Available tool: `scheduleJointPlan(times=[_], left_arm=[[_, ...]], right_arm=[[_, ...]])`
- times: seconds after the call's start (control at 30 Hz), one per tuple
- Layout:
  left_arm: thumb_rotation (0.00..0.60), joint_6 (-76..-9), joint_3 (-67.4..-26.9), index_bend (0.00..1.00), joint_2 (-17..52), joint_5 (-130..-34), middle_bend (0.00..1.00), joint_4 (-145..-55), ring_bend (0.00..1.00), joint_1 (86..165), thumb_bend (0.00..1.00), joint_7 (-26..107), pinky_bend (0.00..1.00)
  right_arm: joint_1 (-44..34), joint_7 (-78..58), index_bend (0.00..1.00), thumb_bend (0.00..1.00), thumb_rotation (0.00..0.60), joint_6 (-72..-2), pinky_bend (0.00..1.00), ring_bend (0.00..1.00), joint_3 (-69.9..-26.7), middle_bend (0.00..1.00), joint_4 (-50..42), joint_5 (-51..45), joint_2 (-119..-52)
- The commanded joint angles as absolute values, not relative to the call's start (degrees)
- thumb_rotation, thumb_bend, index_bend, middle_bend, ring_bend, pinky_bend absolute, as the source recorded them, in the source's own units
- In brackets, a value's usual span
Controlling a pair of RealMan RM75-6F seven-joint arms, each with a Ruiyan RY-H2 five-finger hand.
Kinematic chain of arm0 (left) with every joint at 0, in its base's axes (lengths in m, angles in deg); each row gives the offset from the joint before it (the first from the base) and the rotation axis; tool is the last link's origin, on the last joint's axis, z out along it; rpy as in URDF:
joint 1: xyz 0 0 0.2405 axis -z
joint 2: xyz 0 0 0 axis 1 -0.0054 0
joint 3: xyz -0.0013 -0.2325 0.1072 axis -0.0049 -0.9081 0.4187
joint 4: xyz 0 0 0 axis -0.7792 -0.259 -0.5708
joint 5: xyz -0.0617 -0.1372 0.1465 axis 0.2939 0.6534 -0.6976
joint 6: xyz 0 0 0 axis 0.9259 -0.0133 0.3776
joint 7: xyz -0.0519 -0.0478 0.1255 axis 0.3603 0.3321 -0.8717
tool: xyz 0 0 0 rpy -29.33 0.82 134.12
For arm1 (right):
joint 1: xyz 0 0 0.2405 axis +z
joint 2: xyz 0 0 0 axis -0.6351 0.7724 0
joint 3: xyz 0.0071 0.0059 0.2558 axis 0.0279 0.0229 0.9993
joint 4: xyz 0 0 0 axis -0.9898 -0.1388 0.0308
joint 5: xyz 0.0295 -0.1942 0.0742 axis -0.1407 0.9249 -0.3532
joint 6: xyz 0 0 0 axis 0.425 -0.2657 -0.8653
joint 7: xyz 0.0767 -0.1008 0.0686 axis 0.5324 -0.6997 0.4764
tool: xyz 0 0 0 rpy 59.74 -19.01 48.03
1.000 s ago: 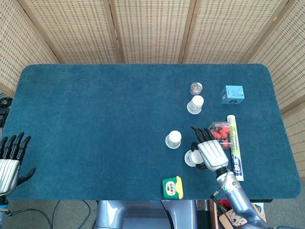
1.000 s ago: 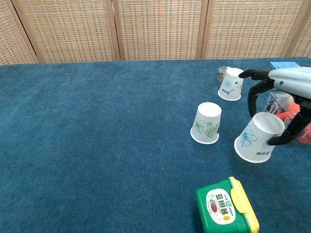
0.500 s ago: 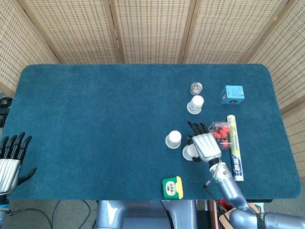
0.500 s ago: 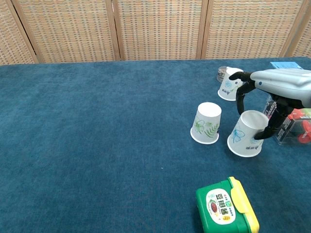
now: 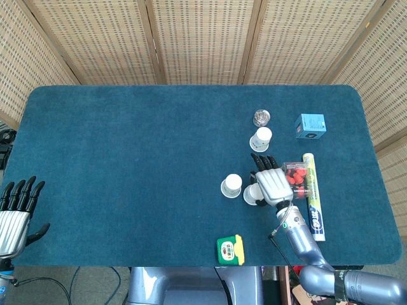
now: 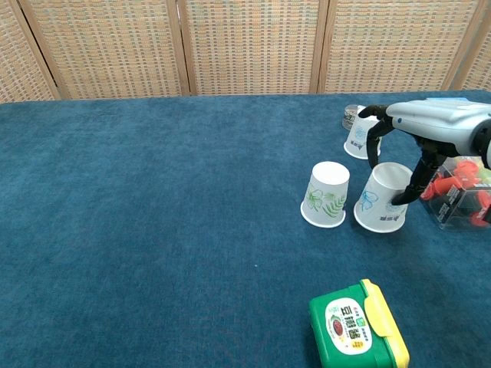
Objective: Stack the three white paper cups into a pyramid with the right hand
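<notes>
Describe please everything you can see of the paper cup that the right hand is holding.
The cup is white paper with a blue leaf print on its side. It stands upside down, wide rim on the blue table cloth and looks slightly tilted. The right hand grips it from above, dark fingers on either side. It sits just right of the green-printed cup, very close; whether they touch is unclear. A clear box with red pieces lies to its right.

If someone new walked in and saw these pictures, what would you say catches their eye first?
Most likely the right hand, gripping an upside-down paper cup close beside a second cup near the table's right-centre. Next, the third cup standing alone farther back, by a small glass jar. The bright green box at the near edge also stands out against the blue cloth.
</notes>
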State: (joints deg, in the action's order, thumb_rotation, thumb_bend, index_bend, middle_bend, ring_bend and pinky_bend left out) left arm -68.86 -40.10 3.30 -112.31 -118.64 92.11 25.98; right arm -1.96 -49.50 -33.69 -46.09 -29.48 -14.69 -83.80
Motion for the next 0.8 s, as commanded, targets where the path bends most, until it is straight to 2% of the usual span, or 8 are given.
scheduleJointPlan(times=[0.03,0.8], left_arm=[[0.600,-69.0,-40.1,0.00,3.3,-112.3,0.00,-118.6,0.00,92.1,0.21,26.1,0.00],[0.600,-68.5,-40.1,0.00,3.4,-111.9,0.00,-118.4,0.00,92.3,0.21,26.1,0.00]], right_arm=[[-1.3,-49.3,0.54,0.13,0.600,-33.5,0.00,0.00,-45.9,0.00,-28.9,-15.5,-84.0],[2.5,-48.0,0.54,0.13,0.600,-32.7,0.00,0.00,-46.8,0.00,-24.2,-19.7,-86.2]])
